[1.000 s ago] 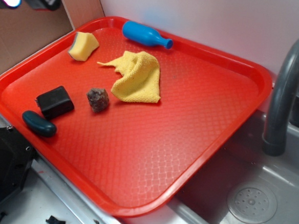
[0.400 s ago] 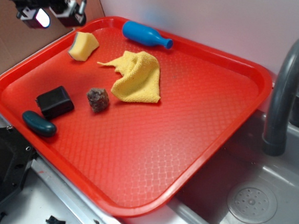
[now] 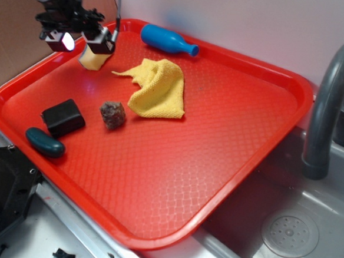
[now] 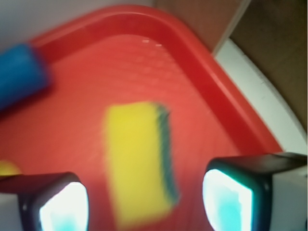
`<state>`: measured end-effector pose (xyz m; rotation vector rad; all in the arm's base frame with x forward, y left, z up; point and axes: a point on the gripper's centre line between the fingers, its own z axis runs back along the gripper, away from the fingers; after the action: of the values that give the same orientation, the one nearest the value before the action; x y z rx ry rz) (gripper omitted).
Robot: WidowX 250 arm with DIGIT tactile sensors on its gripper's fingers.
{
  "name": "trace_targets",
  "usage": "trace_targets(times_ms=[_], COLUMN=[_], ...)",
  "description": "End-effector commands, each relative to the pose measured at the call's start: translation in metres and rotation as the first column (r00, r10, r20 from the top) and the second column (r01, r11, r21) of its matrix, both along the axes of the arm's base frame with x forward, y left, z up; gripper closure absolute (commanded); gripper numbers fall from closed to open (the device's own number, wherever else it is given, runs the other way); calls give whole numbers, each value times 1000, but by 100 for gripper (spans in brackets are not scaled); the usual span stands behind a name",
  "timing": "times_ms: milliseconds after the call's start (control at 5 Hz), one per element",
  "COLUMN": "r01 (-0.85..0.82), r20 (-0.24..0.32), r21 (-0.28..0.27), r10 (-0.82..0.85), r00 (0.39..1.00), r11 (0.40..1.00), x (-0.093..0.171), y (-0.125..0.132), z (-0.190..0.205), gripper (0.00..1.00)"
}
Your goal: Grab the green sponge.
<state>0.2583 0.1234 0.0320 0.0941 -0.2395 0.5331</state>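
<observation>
The green sponge point(image 3: 93, 60) lies at the tray's far left corner, a yellow foam block with a thin dark green layer on one side point(image 4: 137, 161). In the exterior view my gripper point(image 3: 81, 40) hangs right over it and covers its upper part. The wrist view is blurred; the sponge lies lengthwise between my two fingertips point(image 4: 226, 199), with red tray showing on both sides of it. The gripper point(image 4: 144, 207) is open and holds nothing.
On the red tray point(image 3: 250, 111) lie a blue bottle point(image 3: 166, 40), a yellow knitted cloth point(image 3: 157, 89), a brown lump point(image 3: 112, 114), a black block point(image 3: 63, 116) and a dark teal oblong point(image 3: 44, 142). A grey faucet point(image 3: 330, 99) and sink point(image 3: 289, 231) are at right. A brown wall stands behind the tray's left rim.
The gripper has come down and to the right from the upper left corner, and now sits over the sponge. Nothing on the tray has moved.
</observation>
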Motion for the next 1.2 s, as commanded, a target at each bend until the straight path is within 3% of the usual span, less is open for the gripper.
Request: trace_targets(times_ms=[0, 200, 400, 600, 800, 1000], r01=[30, 22, -15, -59, -30, 40], r20=[7, 16, -35, -62, -70, 38], r21=[30, -15, -60, -62, -168, -185], r10=[-30, -22, 13, 55, 18, -34], r00=[1000, 1000, 999, 997, 997, 999], r11=[999, 1000, 998, 996, 985, 982], x=[18, 13, 7, 9, 3, -24], y=[9, 7, 3, -10, -37, -71], z=[-8, -8, -2, 45, 95, 145], gripper=[19, 100, 100, 100, 100, 100])
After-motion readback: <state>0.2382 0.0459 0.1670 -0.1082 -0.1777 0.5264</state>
